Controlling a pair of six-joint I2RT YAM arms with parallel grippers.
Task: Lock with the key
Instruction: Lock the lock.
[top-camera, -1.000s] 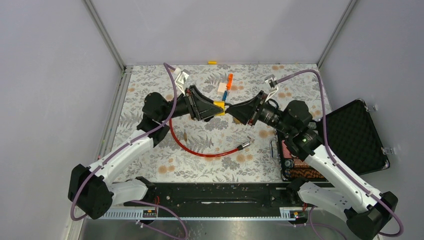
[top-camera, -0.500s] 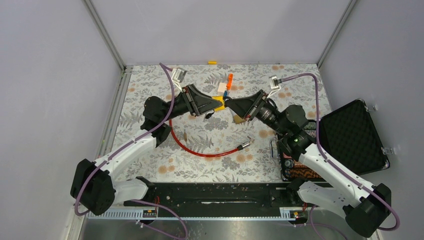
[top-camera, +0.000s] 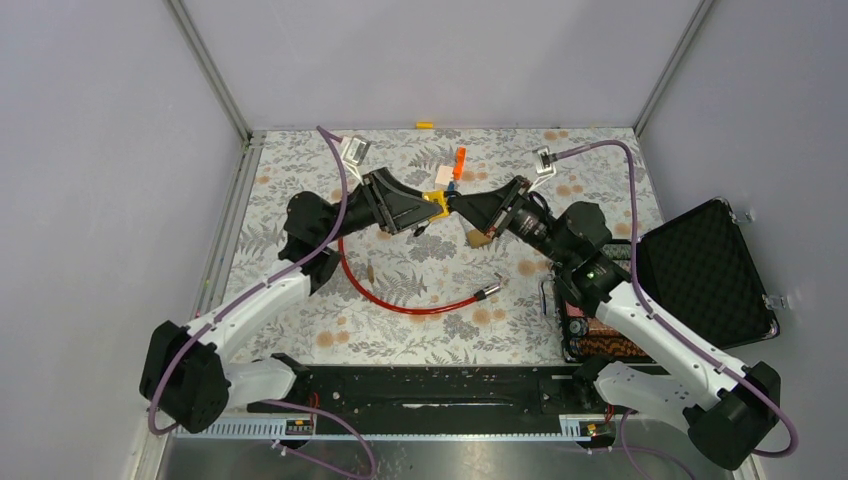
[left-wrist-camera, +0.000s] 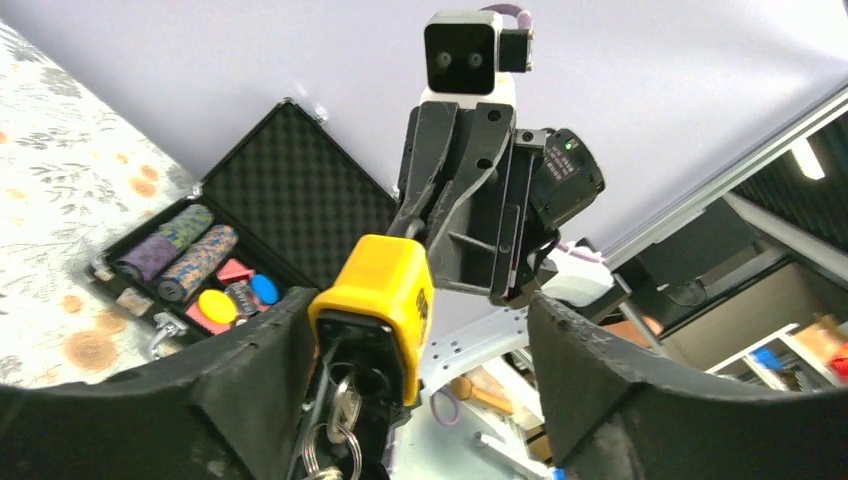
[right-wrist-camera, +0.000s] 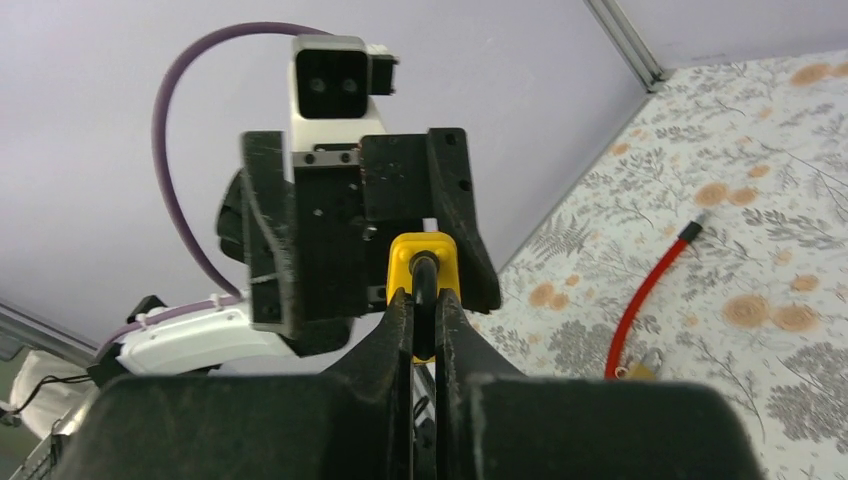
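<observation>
A yellow padlock (top-camera: 436, 197) hangs in the air above the middle of the table, between the two grippers. My right gripper (top-camera: 458, 203) is shut on the padlock's black shackle (right-wrist-camera: 424, 285), with the yellow body (right-wrist-camera: 424, 252) just beyond its fingertips. A key (left-wrist-camera: 345, 408) on a ring sits in the keyhole at the bottom of the padlock (left-wrist-camera: 378, 290). My left gripper (left-wrist-camera: 420, 400) is open around the padlock's key end. The padlock lies close to its left finger (left-wrist-camera: 250, 380); the right finger (left-wrist-camera: 620, 380) is well apart.
A red cable (top-camera: 400, 298) with metal ends loops on the floral table below the left arm. An open black case (top-camera: 705, 270) with coloured pieces stands at the right. Small orange, white and blue parts (top-camera: 452, 170) lie behind the grippers.
Both grippers and the padlock have moved a little toward the far side. The right gripper has just closed on the shackle.
</observation>
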